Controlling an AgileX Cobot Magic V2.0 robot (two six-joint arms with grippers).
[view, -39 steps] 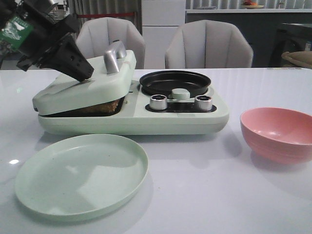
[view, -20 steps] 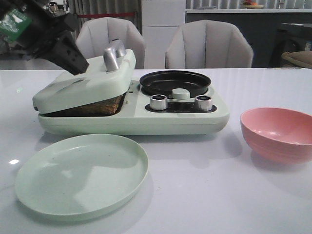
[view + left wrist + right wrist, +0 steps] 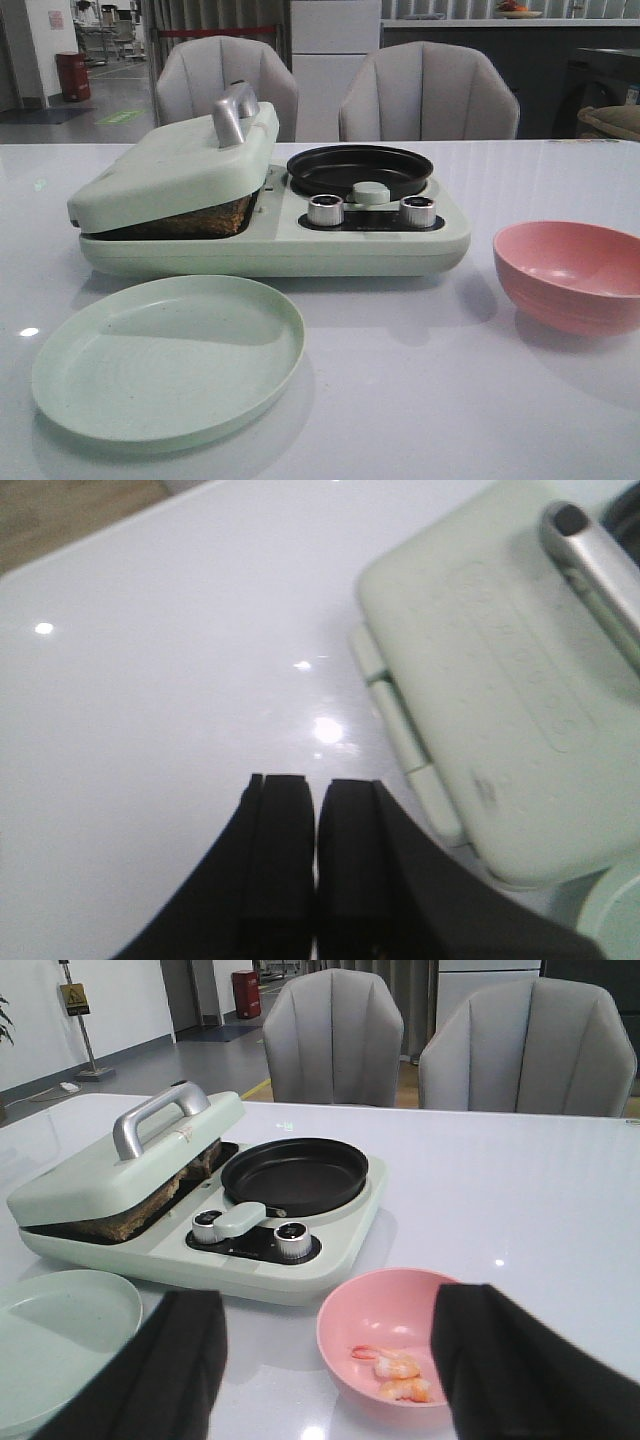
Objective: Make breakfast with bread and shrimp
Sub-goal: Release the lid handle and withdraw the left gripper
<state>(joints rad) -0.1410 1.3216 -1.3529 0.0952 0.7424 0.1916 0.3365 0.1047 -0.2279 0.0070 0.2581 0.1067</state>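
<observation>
Toasted bread [image 3: 210,217] lies inside the pale green sandwich maker [image 3: 270,245], and the lid [image 3: 170,170] rests tilted on it; the brown bread edge [image 3: 125,1218] shows under the lid in the right wrist view too. Two shrimp [image 3: 398,1372] lie in the pink bowl [image 3: 375,1320]. My left gripper [image 3: 316,785] is shut with nothing in it, above bare table beside the lid's hinge side [image 3: 500,700]. My right gripper [image 3: 330,1298] is open and empty, hanging over the near table with the bowl between its fingers in that view. Neither gripper shows in the front view.
A black round pan [image 3: 359,168] sits on the appliance's right half, behind two metal knobs [image 3: 325,209]. An empty pale green plate [image 3: 168,355] lies in front of the appliance. The pink bowl [image 3: 570,275] stands at the right. Two grey chairs [image 3: 428,92] stand behind the table.
My left arm has lifted off the lid and moved up and left, out of the front view. The lid stays tilted on the bread.
</observation>
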